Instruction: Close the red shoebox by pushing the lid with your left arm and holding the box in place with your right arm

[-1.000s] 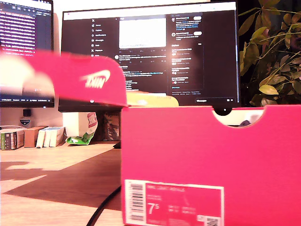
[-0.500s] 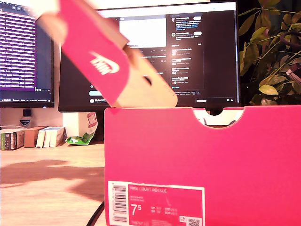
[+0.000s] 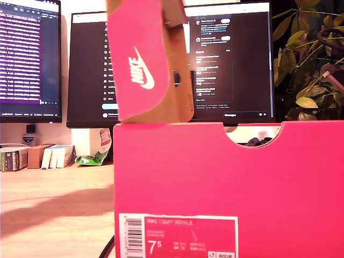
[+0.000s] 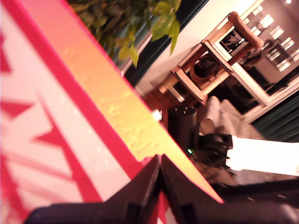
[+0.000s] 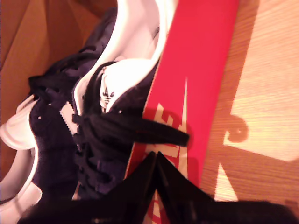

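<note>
The red shoebox [image 3: 226,177] fills the exterior view's lower right, its size label [image 3: 177,236] facing the camera. Its lid [image 3: 142,59], red with a white logo and a brown inside, stands nearly upright above the box's corner on the exterior view's left. Neither gripper shows in that view. In the first wrist view my first gripper [image 4: 161,163] is shut, its tips against the lid [image 4: 70,116]. In the second wrist view my second gripper [image 5: 155,161] is shut over the box's red wall [image 5: 196,70], beside dark shoes [image 5: 60,126] with white soles inside.
Two lit monitors [image 3: 226,59] [image 3: 29,59] stand behind the box, and a leafy plant [image 3: 312,64] is at the exterior view's right. Small boxes [image 3: 32,156] line the back of the wooden table [image 3: 54,199]. A black cable [image 3: 110,247] runs beside the box.
The lid has swung up from lying low at the exterior view's left to nearly upright. The box has slid a little towards the exterior view's left.
</note>
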### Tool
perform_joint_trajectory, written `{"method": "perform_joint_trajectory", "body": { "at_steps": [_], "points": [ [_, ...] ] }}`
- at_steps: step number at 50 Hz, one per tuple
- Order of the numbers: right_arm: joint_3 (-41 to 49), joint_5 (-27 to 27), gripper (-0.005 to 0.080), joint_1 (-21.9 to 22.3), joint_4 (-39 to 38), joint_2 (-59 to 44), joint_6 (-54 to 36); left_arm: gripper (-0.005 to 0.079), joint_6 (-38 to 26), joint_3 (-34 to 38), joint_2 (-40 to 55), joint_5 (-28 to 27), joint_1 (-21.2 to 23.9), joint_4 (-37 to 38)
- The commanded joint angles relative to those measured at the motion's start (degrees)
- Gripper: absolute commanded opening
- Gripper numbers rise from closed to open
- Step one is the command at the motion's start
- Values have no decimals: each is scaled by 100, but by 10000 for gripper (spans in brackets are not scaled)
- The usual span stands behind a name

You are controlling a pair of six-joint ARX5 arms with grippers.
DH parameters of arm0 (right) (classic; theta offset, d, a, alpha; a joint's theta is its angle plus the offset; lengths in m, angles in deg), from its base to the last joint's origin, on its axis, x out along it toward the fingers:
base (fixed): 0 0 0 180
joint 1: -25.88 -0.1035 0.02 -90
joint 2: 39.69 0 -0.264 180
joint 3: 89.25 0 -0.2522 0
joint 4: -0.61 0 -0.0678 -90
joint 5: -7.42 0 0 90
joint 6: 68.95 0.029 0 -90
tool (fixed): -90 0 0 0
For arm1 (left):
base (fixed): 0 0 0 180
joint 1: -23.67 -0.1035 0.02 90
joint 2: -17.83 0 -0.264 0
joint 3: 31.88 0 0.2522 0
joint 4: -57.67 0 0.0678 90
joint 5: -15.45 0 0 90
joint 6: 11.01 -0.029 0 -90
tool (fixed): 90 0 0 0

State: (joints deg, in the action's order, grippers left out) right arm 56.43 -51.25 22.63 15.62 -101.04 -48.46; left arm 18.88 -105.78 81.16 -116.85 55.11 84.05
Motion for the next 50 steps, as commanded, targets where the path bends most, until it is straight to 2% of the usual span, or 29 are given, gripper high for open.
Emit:
{"method": "perform_joint_trajectory", "body": {
  "at_steps": [1,7,9,13,14,15,20,25,31,39,50],
  "points": [
    [-332,-9,-13,166,87,55,-210,-19,-15,332,256,385,114,-195],
    [-780,-446,-12,496,710,127,-798,-19,-90,328,254,973,291,-752],
    [-942,-752,-12,579,957,144,-968,-19,-247,308,254,1357,310,-820],
    [-1261,-1106,-13,710,1362,184,-1318,-19,-610,240,254,1947,321,-737],
    [-1338,-1172,-13,723,1436,192,-1355,-19,-610,234,254,1947,323,-695],
    [-1401,-1250,-12,743,1497,199,-1355,-19,-610,227,254,2212,323,-651],
    [-1729,-1528,-12,774,1799,205,-1624,-19,-1248,225,238,2857,323,-367],
    [-1950,-1421,-12,774,2055,205,-1622,-19,-1554,225,221,3254,317,11],
    [-2072,-1040,-12,737,2129,258,-1565,-19,-1685,225,221,3445,245,407],
    [-2074,0,-12,538,2100,313,-1377,-19,-1786,225,221,3447,205,839],
    [-2074,20,-12,-42,2216,264,-1364,-19,-1794,225,221,3447,205,1012]
  ]
}}
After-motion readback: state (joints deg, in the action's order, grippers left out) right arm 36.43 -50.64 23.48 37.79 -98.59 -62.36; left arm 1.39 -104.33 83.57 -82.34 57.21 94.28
